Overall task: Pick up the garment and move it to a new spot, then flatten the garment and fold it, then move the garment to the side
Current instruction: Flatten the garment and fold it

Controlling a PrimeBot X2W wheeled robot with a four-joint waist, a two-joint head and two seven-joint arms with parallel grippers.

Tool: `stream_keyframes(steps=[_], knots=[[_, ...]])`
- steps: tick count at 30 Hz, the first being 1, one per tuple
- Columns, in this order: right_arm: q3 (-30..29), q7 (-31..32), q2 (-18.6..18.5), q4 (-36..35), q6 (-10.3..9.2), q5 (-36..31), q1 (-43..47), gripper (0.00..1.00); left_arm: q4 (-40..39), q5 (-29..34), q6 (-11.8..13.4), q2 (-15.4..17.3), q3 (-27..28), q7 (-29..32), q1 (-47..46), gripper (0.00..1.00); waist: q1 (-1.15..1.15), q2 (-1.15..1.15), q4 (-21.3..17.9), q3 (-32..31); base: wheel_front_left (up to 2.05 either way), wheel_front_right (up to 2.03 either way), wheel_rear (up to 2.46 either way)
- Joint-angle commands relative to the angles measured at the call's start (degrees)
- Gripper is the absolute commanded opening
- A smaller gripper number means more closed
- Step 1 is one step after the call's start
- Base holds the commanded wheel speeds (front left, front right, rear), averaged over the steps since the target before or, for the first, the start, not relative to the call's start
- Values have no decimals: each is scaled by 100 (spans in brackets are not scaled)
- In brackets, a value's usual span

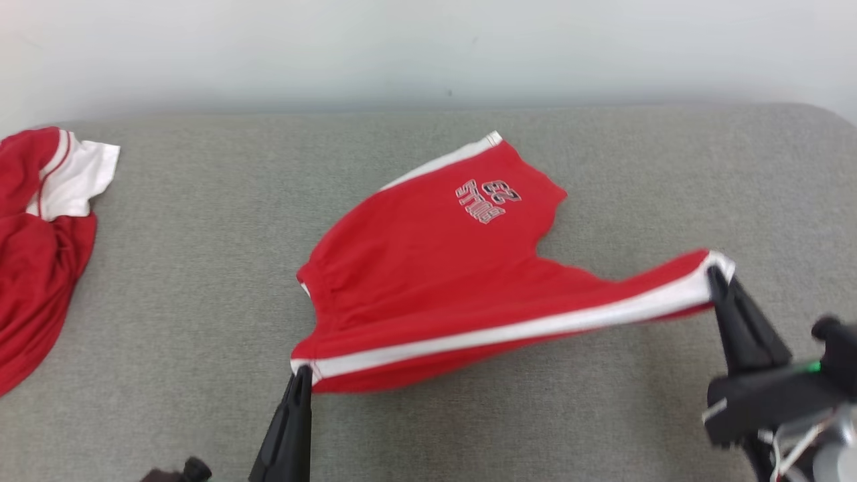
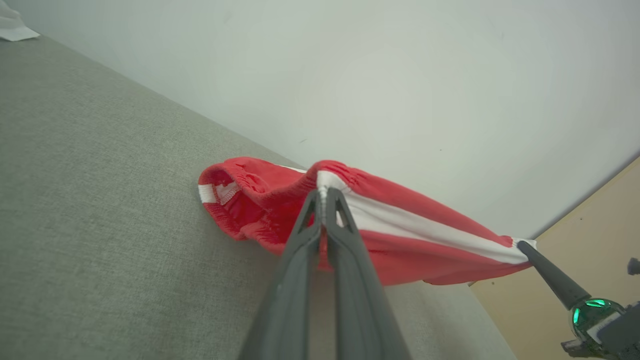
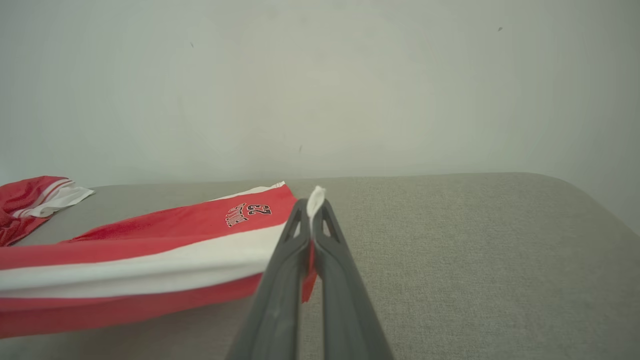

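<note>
Both arms reach forward: our left gripper (image 1: 303, 376) clamps the red shorts (image 1: 428, 268) at the waistband, our right gripper (image 1: 715, 276) clamps a raised hem, over the grey cushion (image 1: 187, 268), pale wall (image 1: 402, 47) behind.

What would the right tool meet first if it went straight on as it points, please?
Past the shorts it grips, the right tool would likely meet the wall; depth is unclear.
</note>
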Motion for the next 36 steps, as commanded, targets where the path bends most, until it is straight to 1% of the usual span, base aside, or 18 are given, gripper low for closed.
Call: stream_keyframes(steps=[1, 4, 7, 10, 13, 16, 21, 25, 26, 28, 30, 31, 32, 34, 35, 36], knots=[[-125, 89, 134, -226, -13, -112, 246, 0, -58, 67, 16, -1, 30, -20, 153, 0, 2, 1, 97, -90, 0, 0, 0], [-275, 363, 419, -781, -13, -271, 769, 0, -125, 141, 15, -35, 34, -19, 385, 0, 2, 1, 109, -75, 0, 0, 0], [-311, 545, 593, -1122, -13, -361, 1020, 0, -140, 204, 15, -68, 0, -19, 507, 0, 2, 1, 102, -45, 0, 0, 0], [-237, 636, 570, -1175, -13, -427, 935, 0, -42, 315, 14, -64, -90, -19, 369, 0, 2, 1, 91, -20, 0, 0, 0], [-85, 668, 449, -988, -13, -449, 581, 0, 99, 370, 14, -71, -121, -19, 120, 0, 2, 1, 85, -8, 0, 0, 0], [99, 661, 284, -595, -13, -431, 87, 0, 383, 548, 14, -84, -42, -19, -131, 0, 2, 1, 104, 15, 0, 0, 0], [450, 590, 55, 382, -13, -213, -958, 0, 933, 826, 14, -186, -32, -19, -705, 0, 2, 1, 214, 133, 0, 0, 0], [757, 471, -56, 1253, -13, -123, -1806, 0, 1402, 861, 39, -264, -11, -19, -1239, 0, 2, 1, 338, 261, 0, 0, 0], [877, 394, -64, 1653, -13, -68, -2233, 0, 1629, 872, 62, -301, -17, -18, -1496, 0, 2, 1, 402, 351, 0, 0, 0], [1027, 370, -103, 2062, -13, -58, -2617, 0, 1856, 880, 88, -332, -47, -19, -1765, 0, 2, 1, 470, 449, 0, 0, 0], [1164, 359, -117, 2456, -13, -26, -2966, 0, 2088, 843, 137, -350, -64, -18, -2013, 0, 2, 1, 547, 552, 0, 0, 0], [1164, 359, -117, 2456, -13, -26, -2966, 0, 2088, 843, 137, -350, -64, -18, -2013, 0, 2, 1, 547, 552, 0, 0, 0], [1306, 332, -177, 2832, -13, -78, -3320, 0, 2348, 749, 172, -370, -105, 9, -2293, 0, 2, 1, 633, 681, 0, 0, 0], [1477, 293, -246, 3203, -13, -147, -3616, 0, 2595, 714, 213, -379, -139, 5, -2615, 0, 2, 1, 732, 805, 0, 0, 0], [1546, 277, -263, 3363, -13, -175, -3762, 0, 2708, 715, 248, -384, -160, 2, -2753, 0, 2, 1, 779, 868, 0, 0, 0], [1546, 277, -263, 3363, -13, -175, -3762, 0, 2708, 715, 248, -384, -160, 2, -2753, 0, 2, 1, 779, 868, 0, 0, 0]])
